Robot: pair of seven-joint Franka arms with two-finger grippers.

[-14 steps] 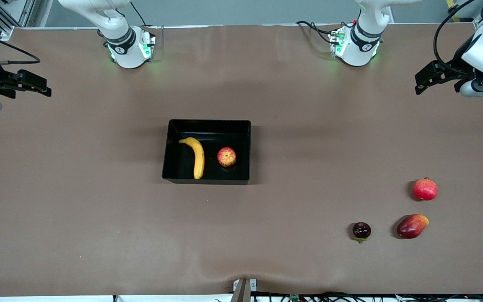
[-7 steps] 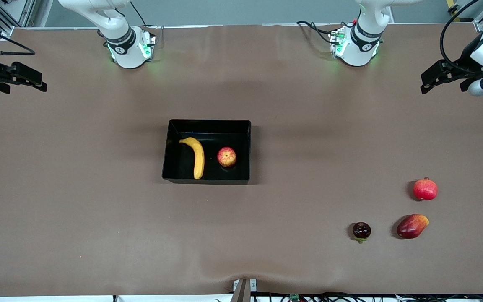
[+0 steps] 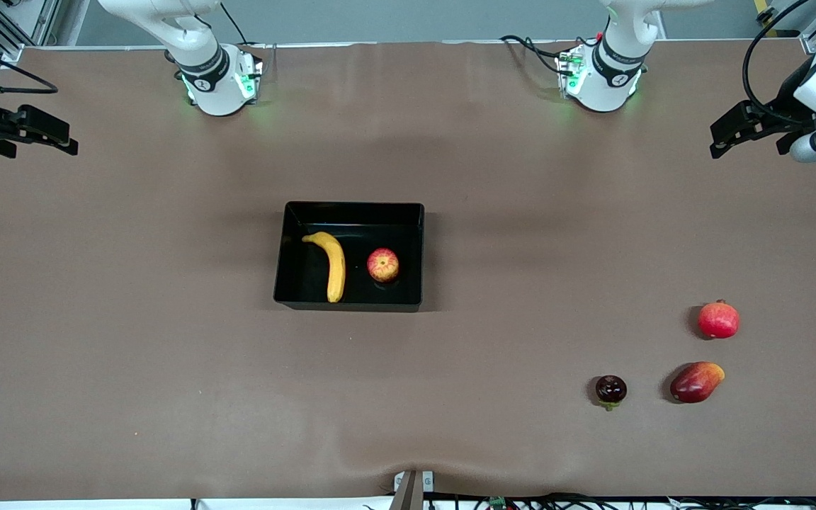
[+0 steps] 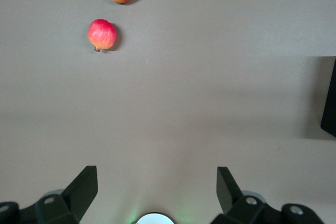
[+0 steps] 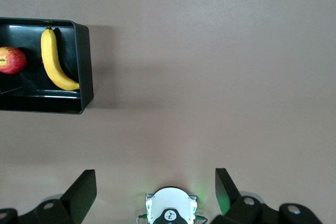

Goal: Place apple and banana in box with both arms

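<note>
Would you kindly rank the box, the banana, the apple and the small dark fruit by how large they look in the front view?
1. The box, by far the largest.
2. The banana, lying inside it.
3. The apple, beside the banana in the box.
4. The small dark fruit, slightly smaller than the apple though nearer the camera.

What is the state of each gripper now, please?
Left gripper: open, holding nothing, over the table.
Right gripper: open, holding nothing, over the table.

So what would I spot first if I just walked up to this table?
Probably the black box in the middle of the table, with a yellow banana and a red-and-yellow apple lying side by side in it. Next, three reddish fruits sit toward the left arm's end, nearer the front camera.
</note>
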